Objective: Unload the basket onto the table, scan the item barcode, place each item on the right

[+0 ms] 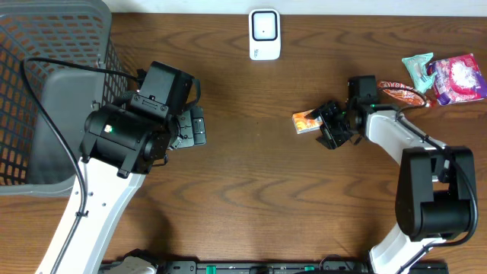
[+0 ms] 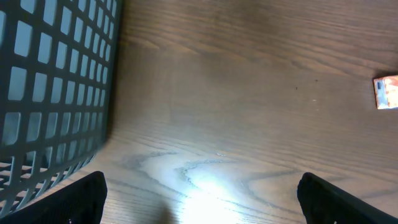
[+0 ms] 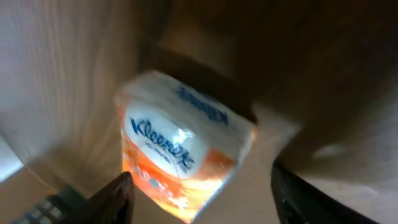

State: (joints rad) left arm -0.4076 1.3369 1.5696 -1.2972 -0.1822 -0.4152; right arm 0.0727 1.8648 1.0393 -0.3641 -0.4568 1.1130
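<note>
A Kleenex-branded tissue pack [image 3: 180, 155], white and orange, lies on the wooden bench [image 1: 251, 190] right of centre. The right claw [image 1: 322, 127] straddles it, fingers spread, with a gap on one side. The left claw [image 1: 194, 125] hangs spread wide over bare wood beside a grey basket [image 1: 46, 46]. A white scanner [image 1: 264, 34] sits at the far edge.

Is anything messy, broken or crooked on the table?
Nothing is spilled or broken. The Kleenex pack lies a bit crooked on the table, right at the fingers of the right gripper. The snack packets at the far right edge sit in a loose jumble, not a neat row.
</note>
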